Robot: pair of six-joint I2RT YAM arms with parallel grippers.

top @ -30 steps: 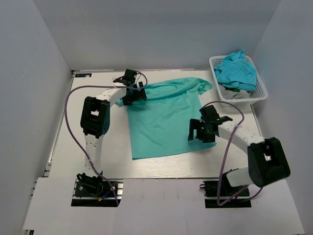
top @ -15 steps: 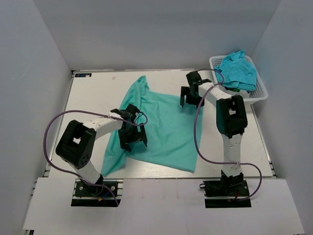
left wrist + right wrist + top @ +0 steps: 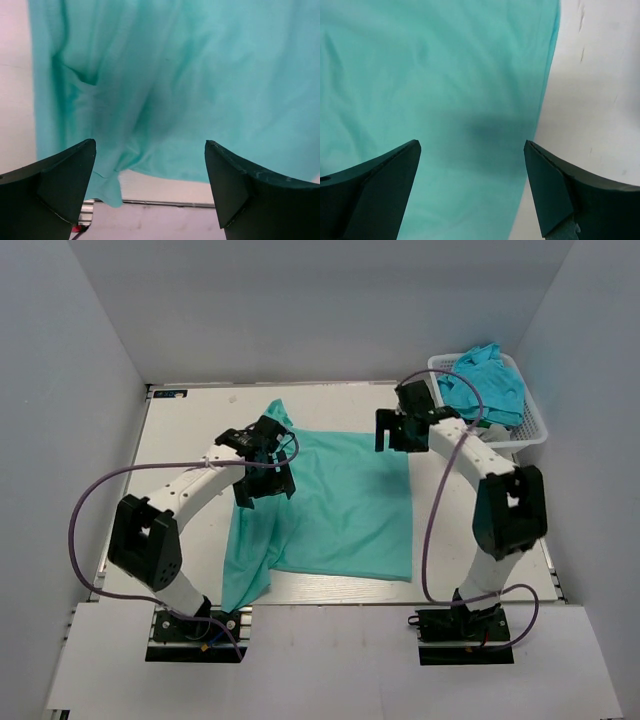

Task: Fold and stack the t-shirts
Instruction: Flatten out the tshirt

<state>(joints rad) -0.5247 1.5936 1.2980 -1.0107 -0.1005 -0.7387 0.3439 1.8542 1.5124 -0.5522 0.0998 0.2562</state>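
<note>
1. L claw [image 3: 264,472]: fingers spread wide, nothing betw. them. Sits left of centre in top view, over the shirt's left part; it's above the cloth, not touching it.
2. L wrist view: both dark fingertips [image 3: 65,175] in the bottom corners, apart. Teal cloth fills the frame above, creased at upper left. Its edge runs along the bottom, with a white strip below.
3. R claw [image 3: 394,430]: also spread wide, holding nothing. Sits right of centre, upper half of top view, at the shirt's upper right corner.
4. R wrist view: cloth covers the left and middle. Its straight edge drops down right of centre, bare white surface to the right.
5. Shirt [image 3: 345,510]: teal, mostly flat in the frame's centre. Left side bunched, one fold trailing to lower left near the table's near edge. A small peak sticks up at its upper left.
6. Table [image 3: 185,440]: white, bare at left of the shirt.
7. Basket [image 3: 533,405]: white mesh, upper right of frame, beside R arm. Crumpled shirts [image 3: 487,387], bluer teal, piled inside.
8. Cable [image 3: 88,520]: purple loop at far left.
</note>
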